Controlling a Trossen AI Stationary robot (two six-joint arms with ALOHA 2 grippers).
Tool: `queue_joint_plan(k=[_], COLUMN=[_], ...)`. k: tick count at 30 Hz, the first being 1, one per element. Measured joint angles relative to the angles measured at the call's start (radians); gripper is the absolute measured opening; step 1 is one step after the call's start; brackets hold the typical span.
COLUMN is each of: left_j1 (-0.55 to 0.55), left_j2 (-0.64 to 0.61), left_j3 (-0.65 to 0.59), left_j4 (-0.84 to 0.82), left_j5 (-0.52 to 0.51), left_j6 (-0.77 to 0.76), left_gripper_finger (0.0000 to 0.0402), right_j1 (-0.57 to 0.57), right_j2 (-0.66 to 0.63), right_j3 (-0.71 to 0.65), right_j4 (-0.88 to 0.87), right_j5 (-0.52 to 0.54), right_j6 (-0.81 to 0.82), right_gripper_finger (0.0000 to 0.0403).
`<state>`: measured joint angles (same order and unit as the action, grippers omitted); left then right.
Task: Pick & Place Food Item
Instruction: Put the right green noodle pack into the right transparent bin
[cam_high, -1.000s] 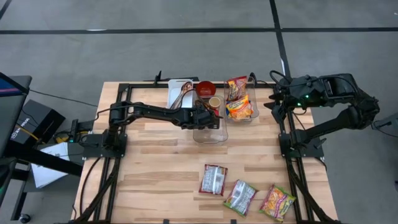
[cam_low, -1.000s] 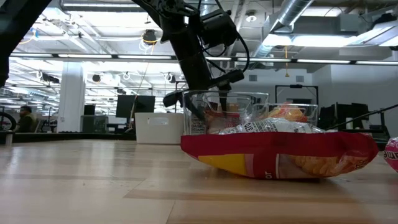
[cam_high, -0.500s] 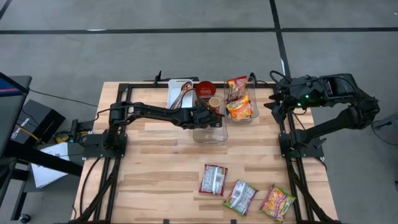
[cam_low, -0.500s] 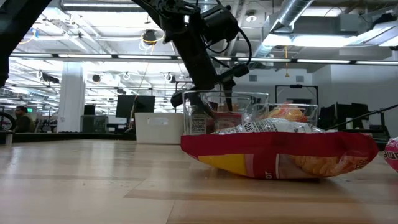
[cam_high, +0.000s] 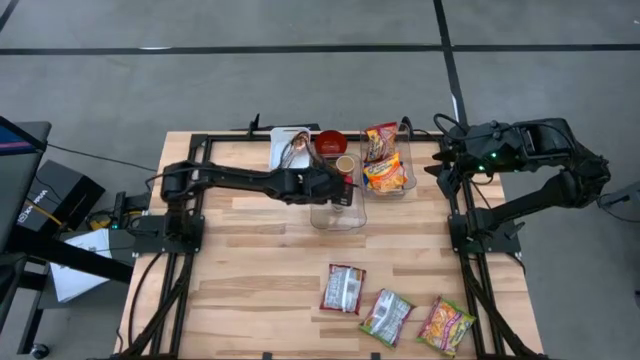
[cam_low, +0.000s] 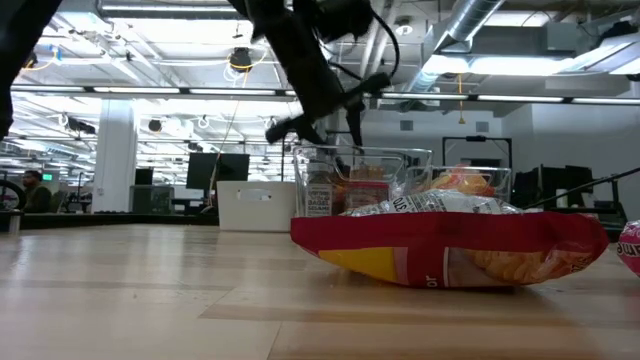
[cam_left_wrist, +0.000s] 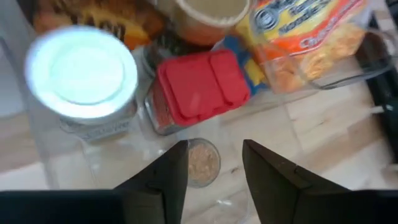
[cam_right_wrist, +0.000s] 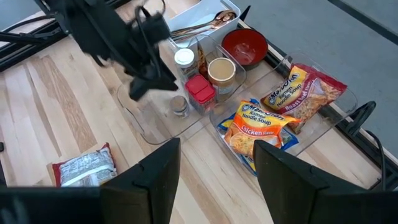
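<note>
My left gripper (cam_high: 343, 190) hangs open above the clear bin (cam_high: 338, 212) at mid table, with nothing between its fingers. In the left wrist view the bin holds a white-lidded jar (cam_left_wrist: 81, 71), a red-lidded jar (cam_left_wrist: 200, 86) and a small clear-lidded jar (cam_left_wrist: 202, 163), all standing on its floor; the small jar shows below the gap between the fingers. Three food packets lie flat near the front edge: silver-red (cam_high: 343, 288), green (cam_high: 387, 316), orange (cam_high: 446, 325). My right gripper (cam_right_wrist: 217, 162) waits open, high over the far right.
A second clear bin (cam_high: 400, 185) with noodle packets (cam_high: 385, 160) stands right of the first. Behind them are a red bowl (cam_high: 331, 143) and a white tray (cam_high: 284, 138) of utensils. Bare wood lies between the bins and the packets.
My left gripper has risen from inside the clear bin to a little above it, staying over the same spot. The jars in the bin have kept still.
</note>
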<state>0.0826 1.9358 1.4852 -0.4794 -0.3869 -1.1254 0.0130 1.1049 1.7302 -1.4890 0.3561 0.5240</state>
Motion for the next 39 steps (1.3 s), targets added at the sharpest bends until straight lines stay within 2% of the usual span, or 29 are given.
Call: queue_joint_plan(k=[5,9,13,18,24,32,36,39], left_j1=[0.0,0.0,0.0,-0.001,-0.027,-0.139,-0.243,-0.332], left_j2=[-0.092,-0.19,-0.308,-0.449,-0.579,-0.654,-0.642,-0.616], left_j3=[0.0,0.0,0.0,0.001,0.001,0.0,0.001,-0.006], left_j4=[-0.003,0.025,0.064,0.136,0.237,0.242,0.195,0.115], left_j5=[0.038,0.105,0.193,0.234,0.293,0.308,0.308,0.304], left_j6=[0.177,0.394,0.542,0.612,0.697,0.69,0.581,0.482], left_gripper_finger=[0.0143,0.0145,0.0145,0.0148,0.0148,0.0156,0.0162,0.0165], right_j1=[0.0,0.0,0.0,0.0,0.021,0.119,0.195,0.277], right_j2=[0.0,-0.006,-0.025,-0.069,-0.093,-0.069,-0.026,-0.015], right_j3=[0.0,-0.001,-0.001,0.0,0.0,0.0,-0.009,-0.068], right_j4=[-0.028,-0.086,-0.082,-0.083,-0.082,-0.076,-0.067,-0.039], right_j5=[-0.009,-0.013,-0.019,-0.024,-0.094,-0.123,-0.154,-0.184], right_j6=[0.003,0.024,0.034,0.07,0.098,0.106,0.114,0.137], right_gripper_finger=[0.0195,0.0195,0.0195,0.0195,0.0195,0.0195,0.0195,0.0195])
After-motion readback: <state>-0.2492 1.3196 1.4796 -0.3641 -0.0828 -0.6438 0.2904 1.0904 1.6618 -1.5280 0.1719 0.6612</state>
